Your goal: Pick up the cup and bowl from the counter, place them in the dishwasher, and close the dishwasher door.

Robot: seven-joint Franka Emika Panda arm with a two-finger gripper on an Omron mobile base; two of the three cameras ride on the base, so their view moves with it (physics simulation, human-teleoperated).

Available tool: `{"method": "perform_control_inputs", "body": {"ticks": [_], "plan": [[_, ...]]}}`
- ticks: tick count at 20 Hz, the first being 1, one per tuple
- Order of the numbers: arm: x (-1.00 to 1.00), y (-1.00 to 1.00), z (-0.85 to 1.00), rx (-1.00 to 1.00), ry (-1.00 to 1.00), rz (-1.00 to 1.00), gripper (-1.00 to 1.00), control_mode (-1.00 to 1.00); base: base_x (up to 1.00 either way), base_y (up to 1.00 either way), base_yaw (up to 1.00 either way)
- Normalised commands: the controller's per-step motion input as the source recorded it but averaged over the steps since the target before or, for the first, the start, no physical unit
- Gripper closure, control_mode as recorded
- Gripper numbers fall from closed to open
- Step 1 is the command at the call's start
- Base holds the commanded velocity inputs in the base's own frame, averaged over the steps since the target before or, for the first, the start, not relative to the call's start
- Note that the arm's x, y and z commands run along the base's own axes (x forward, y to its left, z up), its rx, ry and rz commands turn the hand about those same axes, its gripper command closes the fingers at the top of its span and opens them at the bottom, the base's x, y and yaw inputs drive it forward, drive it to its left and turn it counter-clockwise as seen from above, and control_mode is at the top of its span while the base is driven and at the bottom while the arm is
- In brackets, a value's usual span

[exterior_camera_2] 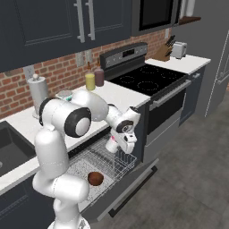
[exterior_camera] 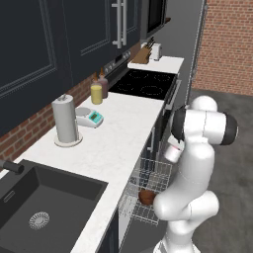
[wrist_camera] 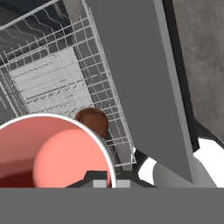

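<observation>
On the white counter (exterior_camera: 123,133) at the left we see a paper-towel roll (exterior_camera: 65,120), a teal-and-white scale (exterior_camera: 91,117) just beside it, and two bottles (exterior_camera: 99,90) near the brick wall, with the black stove (exterior_camera: 146,83) further along. Below the counter edge the dishwasher (exterior_camera_2: 89,167) stands open, its wire rack (exterior_camera_2: 100,161) pulled out and the dishwasher door (exterior_camera_2: 129,185) folded down flat. The dark reddish-brown bowl (exterior_camera_2: 95,178) sits in the rack near its front side. To the right of the bowl, our gripper (exterior_camera_2: 115,144) hangs above the rack, pointing down. In the hand view the cup (wrist_camera: 52,151), salmon-red inside with a pale rim, sits close to the camera, directly above the rack with the bowl (wrist_camera: 92,121) just beyond its edge. Our jaws appear to be holding the cup, though we cannot see how far apart the fingers stand.
</observation>
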Motion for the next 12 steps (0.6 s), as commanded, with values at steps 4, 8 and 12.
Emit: {"method": "perform_control_inputs", "body": {"ticks": [4,8,12], "plan": [[0.1,-0.28,-0.77,0.09,0.0,-0.22,1.0,-1.0,0.0,0.0,0.0],[0.23,0.0,-0.74,0.13,0.0,-0.21,1.0,-1.0,0.0,0.0,0.0],[0.31,0.13,-0.66,0.12,0.0,-0.19,1.0,-1.0,0.0,0.0,0.0]]}}
